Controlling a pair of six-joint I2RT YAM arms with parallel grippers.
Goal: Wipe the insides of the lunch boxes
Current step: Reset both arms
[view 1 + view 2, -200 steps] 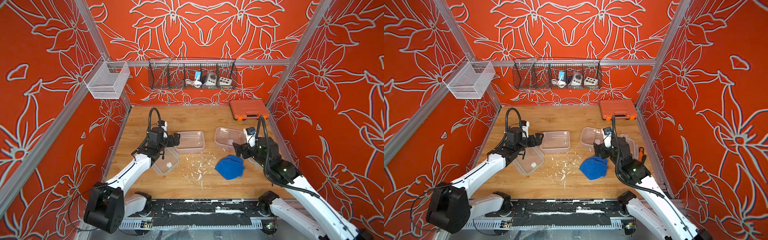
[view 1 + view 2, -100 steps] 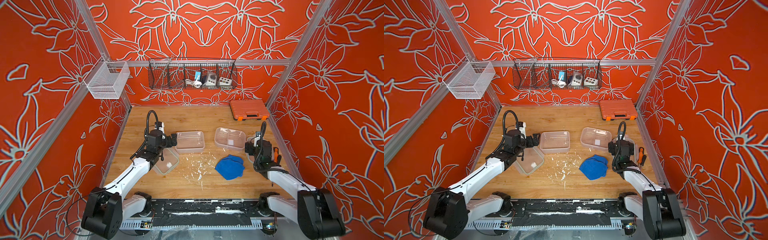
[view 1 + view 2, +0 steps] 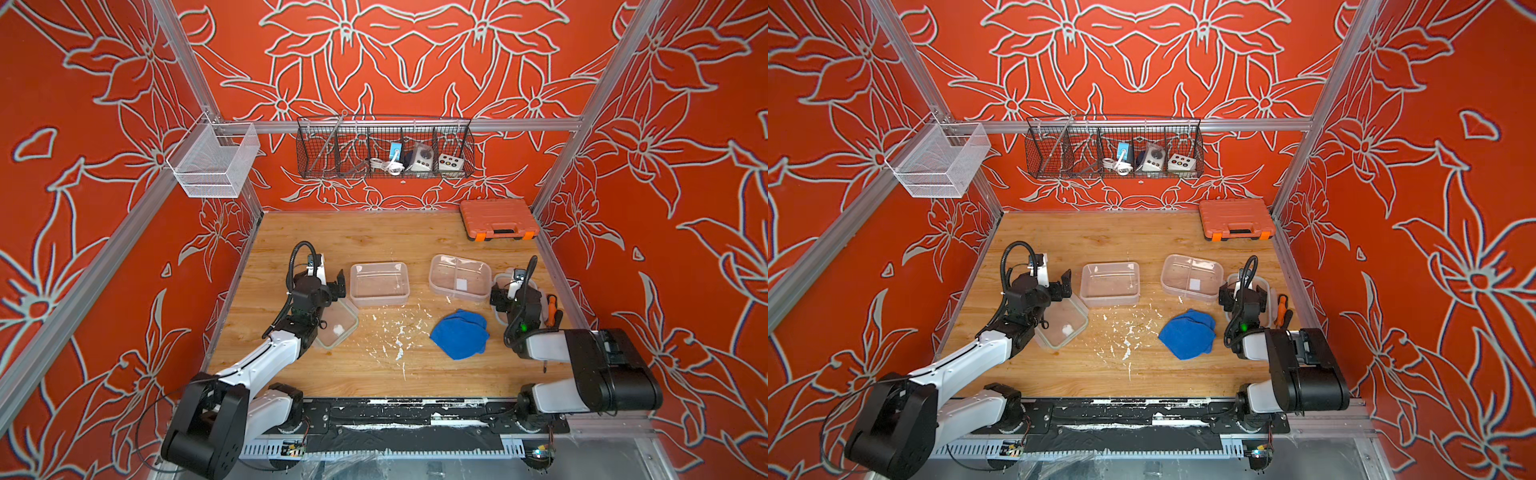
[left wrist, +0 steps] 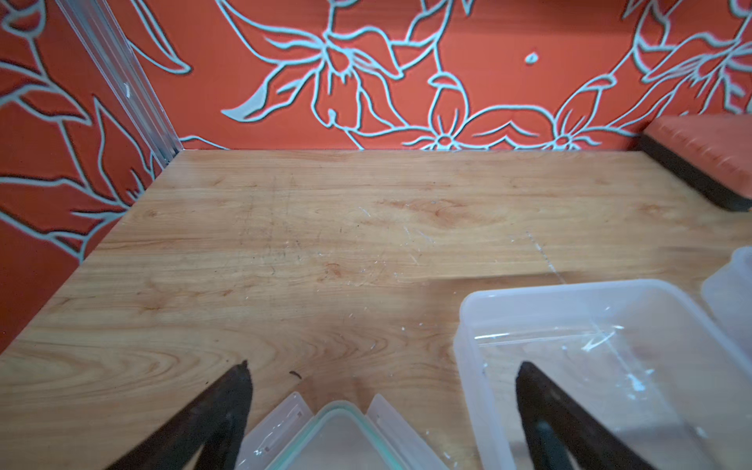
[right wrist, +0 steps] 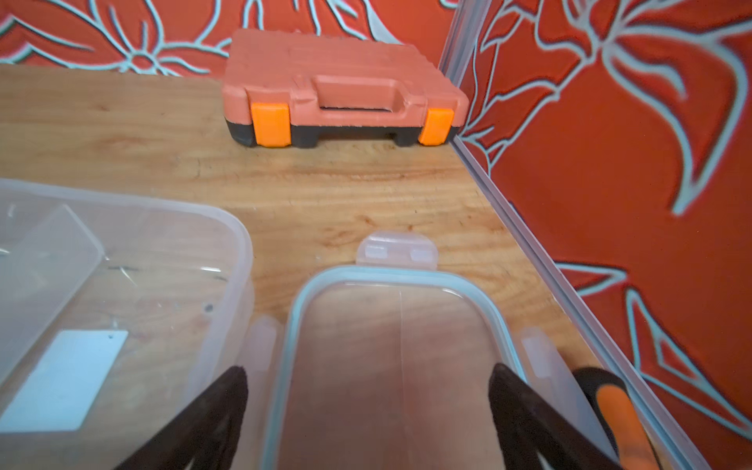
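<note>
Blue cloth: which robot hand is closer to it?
Right. The right gripper sits over a lid just beside the blue cloth; the left gripper is far across the table.

Left white-and-black jointed arm (image 3: 266, 357) stretched from lower left of the frame up toward centre left in both top views; left black two-fingered gripper (image 4: 384, 366) at its end, fingers (image 4: 228, 407) spread wide, gripping nothing; right white-and-black jointed arm (image 3: 552, 345) folded tight at lower right of the frame; right black two-fingered gripper (image 5: 369, 369) pointing up-frame in both top views, fingers (image 5: 525, 407) likewise wide apart, empty.
</note>
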